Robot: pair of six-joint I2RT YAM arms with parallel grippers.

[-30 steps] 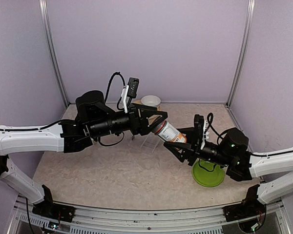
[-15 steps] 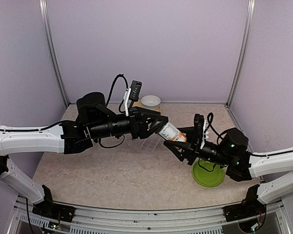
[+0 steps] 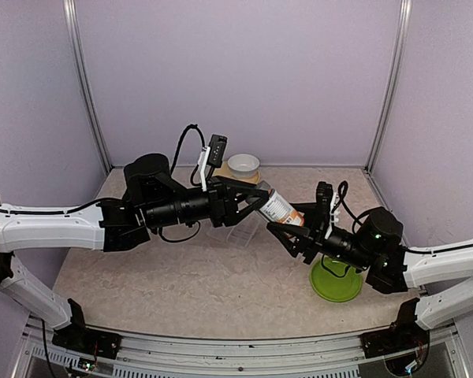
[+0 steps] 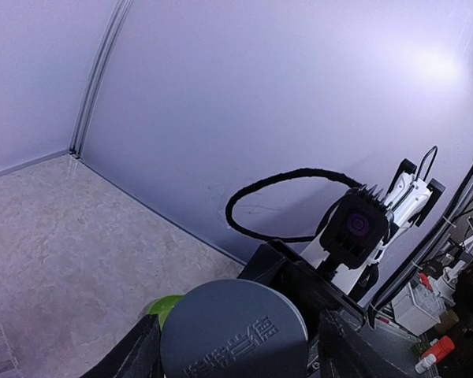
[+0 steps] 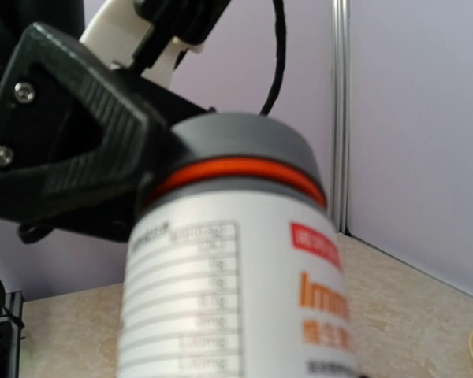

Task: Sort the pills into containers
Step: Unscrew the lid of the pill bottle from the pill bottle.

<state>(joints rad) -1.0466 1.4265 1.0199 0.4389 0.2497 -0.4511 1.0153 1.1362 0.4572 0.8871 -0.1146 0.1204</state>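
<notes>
Table (image 3: 181, 291): plain beige.
Left gripper (image 3: 256, 203): jaws just narrowed round cap (image 4: 234, 331), grip unclear.
Right gripper (image 3: 293, 224): clamping bottle (image 3: 280, 209).
Means: unscrewing's next, probably.

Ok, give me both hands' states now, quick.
Left hand: straddling the grey cap; grip cannot be told.
Right hand: closed on the pill bottle.

White arm shells (image 3: 51, 224), black joints (image 3: 146, 173), looping black cables (image 4: 284, 177), silver screws (image 5: 25, 92).
</notes>
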